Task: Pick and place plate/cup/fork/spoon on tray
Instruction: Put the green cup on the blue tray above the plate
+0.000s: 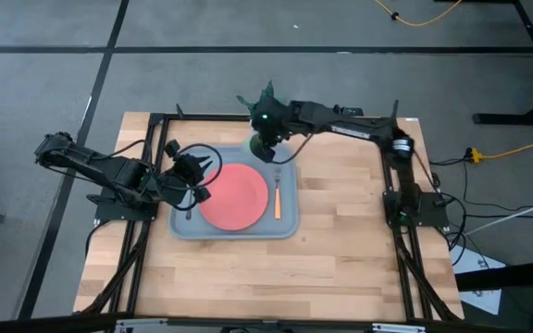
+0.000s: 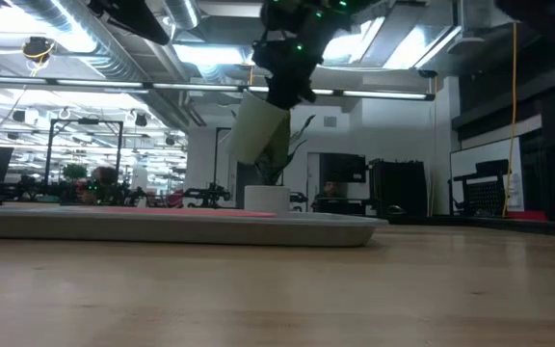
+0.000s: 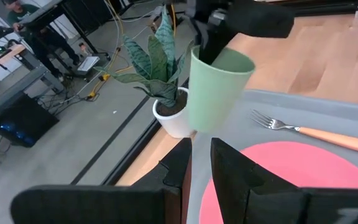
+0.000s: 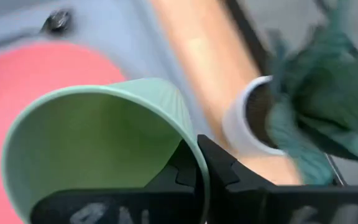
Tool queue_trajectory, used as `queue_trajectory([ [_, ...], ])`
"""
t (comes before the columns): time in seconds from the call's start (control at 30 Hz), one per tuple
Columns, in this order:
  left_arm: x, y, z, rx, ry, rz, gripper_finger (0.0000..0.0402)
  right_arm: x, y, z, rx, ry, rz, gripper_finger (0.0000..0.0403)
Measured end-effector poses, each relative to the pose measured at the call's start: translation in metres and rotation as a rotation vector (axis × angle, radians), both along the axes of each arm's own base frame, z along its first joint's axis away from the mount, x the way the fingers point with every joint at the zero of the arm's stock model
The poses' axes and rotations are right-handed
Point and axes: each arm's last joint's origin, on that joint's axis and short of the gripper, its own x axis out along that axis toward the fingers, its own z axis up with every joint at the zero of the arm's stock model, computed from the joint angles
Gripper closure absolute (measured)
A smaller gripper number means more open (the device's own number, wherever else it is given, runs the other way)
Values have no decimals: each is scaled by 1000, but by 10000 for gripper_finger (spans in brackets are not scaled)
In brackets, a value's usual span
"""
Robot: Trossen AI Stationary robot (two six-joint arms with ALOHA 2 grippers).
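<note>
The coral-red plate (image 1: 234, 196) lies in the middle of the blue-grey tray (image 1: 290, 227). The orange-handled fork (image 1: 277, 199) lies on the tray to the plate's right. My right gripper (image 1: 266, 141) is over the tray's far edge, shut on the mint-green cup (image 3: 213, 93). My left gripper (image 1: 197, 180) hovers over the tray's left part, its fingers (image 3: 229, 168) close together and empty. A slim dark thing (image 1: 190, 209), seemingly the spoon, lies on the tray's left strip. My right gripper holds the cup by its rim (image 4: 197, 163), one finger inside the cup and one outside. The fingers come from above, pointing down. The cup (image 2: 258, 130) hangs tilted below the gripper, lifted clear above the tray.
A white pot with a green plant (image 3: 173, 115) stands at the table's far edge just behind the tray, close to the cup; it also shows in the right wrist view (image 4: 247, 124). Bare wood (image 1: 340, 268) lies to the right of and in front of the tray.
</note>
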Motion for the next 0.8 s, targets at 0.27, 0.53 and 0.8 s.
queue_trajectory([
  [0.27,0,0,0,-6,-3,0,348,10,-13,-17,71,329,151,401],
  [0.53,0,0,0,-9,-3,-2,348,14,-31,-37,146,330,174,401],
  [0.8,0,0,0,-9,-3,-2,348,17,-37,-52,173,344,215,401],
])
